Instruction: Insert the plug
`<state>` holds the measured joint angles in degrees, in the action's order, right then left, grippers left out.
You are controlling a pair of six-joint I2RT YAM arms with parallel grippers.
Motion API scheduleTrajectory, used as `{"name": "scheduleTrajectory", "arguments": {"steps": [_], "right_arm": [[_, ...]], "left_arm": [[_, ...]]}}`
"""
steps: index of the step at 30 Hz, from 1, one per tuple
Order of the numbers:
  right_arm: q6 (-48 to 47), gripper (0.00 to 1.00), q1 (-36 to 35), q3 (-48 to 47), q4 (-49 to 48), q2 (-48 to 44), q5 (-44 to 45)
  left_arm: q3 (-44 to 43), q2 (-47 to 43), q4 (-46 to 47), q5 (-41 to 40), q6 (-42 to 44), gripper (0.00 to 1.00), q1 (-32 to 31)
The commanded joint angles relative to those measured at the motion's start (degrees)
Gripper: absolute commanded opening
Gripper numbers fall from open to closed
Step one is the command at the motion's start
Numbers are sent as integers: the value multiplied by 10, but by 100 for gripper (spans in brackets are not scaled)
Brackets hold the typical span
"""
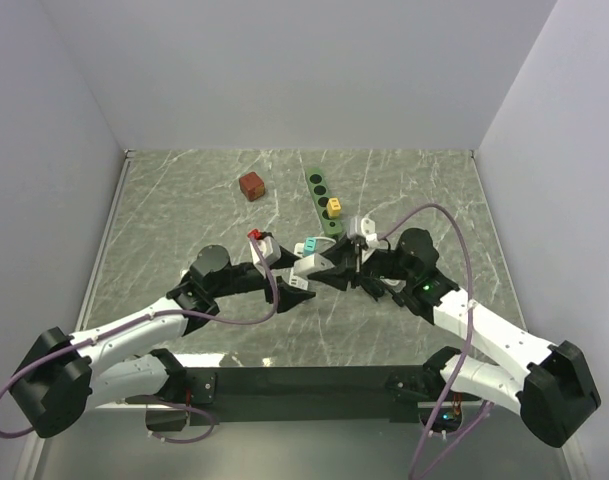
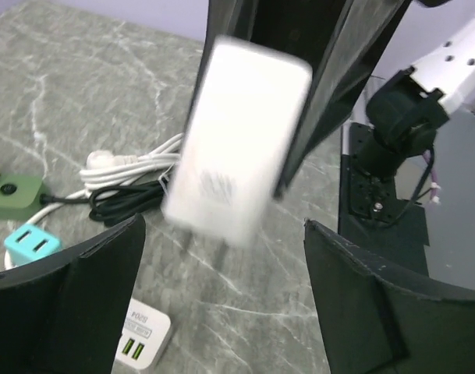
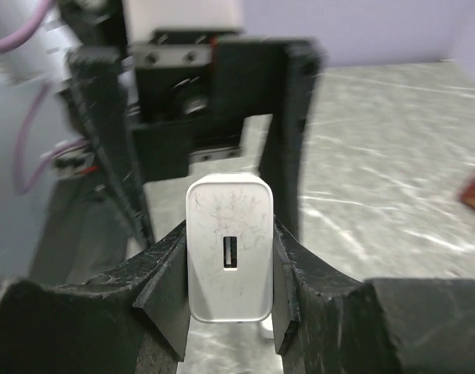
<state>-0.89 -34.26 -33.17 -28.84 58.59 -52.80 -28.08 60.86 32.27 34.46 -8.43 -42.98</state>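
Observation:
The white USB charger plug (image 3: 229, 257) sits between the fingers of my right gripper (image 3: 229, 292), which is shut on it. In the left wrist view the plug (image 2: 237, 148) hangs blurred, prongs down, above the table and between the wide-open jaws of my left gripper (image 2: 225, 300), which does not touch it. From the top, both grippers meet at mid-table: left gripper (image 1: 300, 282), right gripper (image 1: 331, 268), plug (image 1: 311, 265). The green power strip (image 1: 319, 192) lies behind them, with a yellow plug (image 1: 334, 207) in it.
A teal adapter (image 1: 310, 246) lies near the strip's near end, also in the left wrist view (image 2: 30, 243). A white charger with green ports (image 2: 143, 339) and coiled white and black cables (image 2: 128, 181) lie on the table. A brown cube (image 1: 251, 186) sits at the back left.

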Motion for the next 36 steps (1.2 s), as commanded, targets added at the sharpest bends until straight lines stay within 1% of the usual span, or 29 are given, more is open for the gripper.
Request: {"name": "scheduleTrajectory", "arguments": {"steps": [1,4,7,8,10,11,13,14,16,18,20,22,25,29,36], "right_arm": [[8,0,2,4,-43,-34,102],[6,0,9,5,-29,-44,138],[-12,0,11,0,-4,-37,175],[-17,0,10,-2,15,-28,193],[-28,0,10,-4,26,-19,204],[-32,0,11,-3,34,-13,211],[-39,0,10,-6,51,-5,231],[-40,0,9,-6,65,1,238],[-53,0,2,-6,80,10,244],[-61,0,-20,-5,92,25,260],[-75,0,-42,-11,120,48,291],[-85,0,-52,-21,131,66,296],[-103,0,-69,-34,149,101,295],[-127,0,-83,-62,182,152,334],[-185,0,-85,-71,161,169,367]], "left_arm": [[14,0,20,-38,-9,89,4],[40,-5,28,-47,-19,89,14],[69,-14,39,-52,-45,88,44],[82,-20,43,-55,-61,87,66],[97,-21,64,-60,-87,85,92],[103,-19,70,-62,-98,84,115],[101,-14,66,-88,-120,84,127],[95,-7,61,-118,-125,84,135],[82,11,49,-134,-139,85,148],[59,27,43,-150,-154,85,152],[37,50,39,-142,-159,85,158],[25,73,39,-127,-162,86,162],[5,103,44,-87,-164,86,180],[4,120,58,-31,-166,85,202],[-3,133,53,19,-151,85,207]]}}
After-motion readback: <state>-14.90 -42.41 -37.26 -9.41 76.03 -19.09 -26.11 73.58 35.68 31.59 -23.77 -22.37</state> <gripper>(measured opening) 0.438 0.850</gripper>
